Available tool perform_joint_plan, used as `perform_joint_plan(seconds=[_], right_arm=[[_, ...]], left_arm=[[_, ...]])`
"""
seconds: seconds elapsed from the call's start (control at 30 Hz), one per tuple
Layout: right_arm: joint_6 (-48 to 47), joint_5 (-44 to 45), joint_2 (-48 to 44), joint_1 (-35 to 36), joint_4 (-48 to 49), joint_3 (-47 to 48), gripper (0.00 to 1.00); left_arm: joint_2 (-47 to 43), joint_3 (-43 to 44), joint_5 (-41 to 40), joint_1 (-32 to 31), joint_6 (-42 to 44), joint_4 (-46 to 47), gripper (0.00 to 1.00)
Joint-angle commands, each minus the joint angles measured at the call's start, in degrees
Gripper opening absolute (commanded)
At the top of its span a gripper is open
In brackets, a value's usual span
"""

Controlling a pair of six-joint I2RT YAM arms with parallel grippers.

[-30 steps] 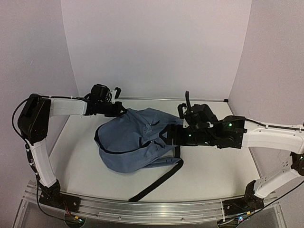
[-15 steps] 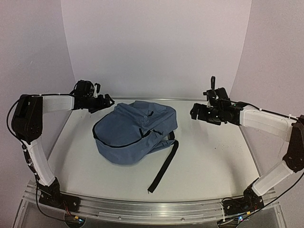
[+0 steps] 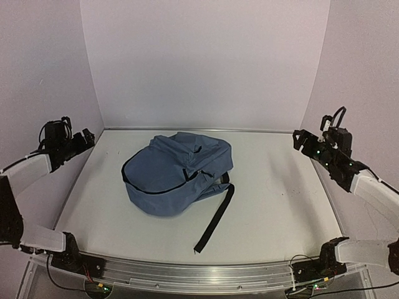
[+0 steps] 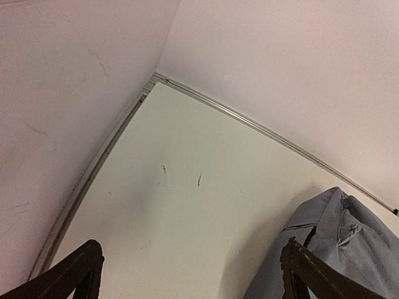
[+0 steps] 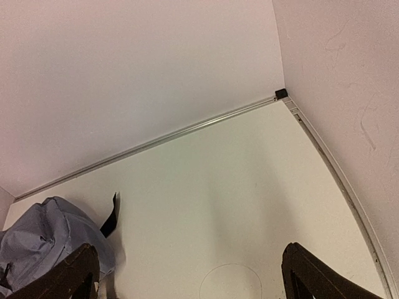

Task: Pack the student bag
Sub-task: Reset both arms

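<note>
The student bag (image 3: 174, 174) is a slate-blue backpack lying flat in the middle of the white table, its black zipper running along the left edge and a black strap (image 3: 215, 218) trailing toward the front. It also shows at the lower right of the left wrist view (image 4: 340, 243) and the lower left of the right wrist view (image 5: 40, 233). My left gripper (image 3: 87, 138) is raised at the far left, open and empty. My right gripper (image 3: 300, 141) is raised at the far right, open and empty. Both are well apart from the bag.
White walls enclose the table (image 3: 280, 205) at the back and sides, with a metal rim (image 4: 249, 121) along their base. A metal rail (image 3: 199, 271) runs along the front edge by the arm bases.
</note>
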Motion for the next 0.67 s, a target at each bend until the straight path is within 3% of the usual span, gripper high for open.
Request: perform_joint_plan(seconds=[0.0, 0.1, 0.3, 0.63], right_arm=[[-3.1, 5.0, -7.5, -0.2, 15.9, -9.0, 0.98], [-4.2, 7.6, -12.0, -0.1, 22.7, -15.9, 0.98], [-5.2, 9.3, -16.7, -0.1, 29.2, -25.4, 0.98], [-6.5, 9.3, -17.3, -0.1, 30.6, -27.0, 0.98]], left_arm=[[-12.6, -12.7, -9.8, -0.5, 2.7, 13.5, 1.0], [-20.5, -20.4, -11.3, -0.5, 1.0, 18.0, 1.0], [-30.2, -30.9, -15.9, -0.5, -0.9, 17.7, 1.0], [-33.5, -33.1, -16.6, -0.5, 0.7, 16.0, 1.0]])
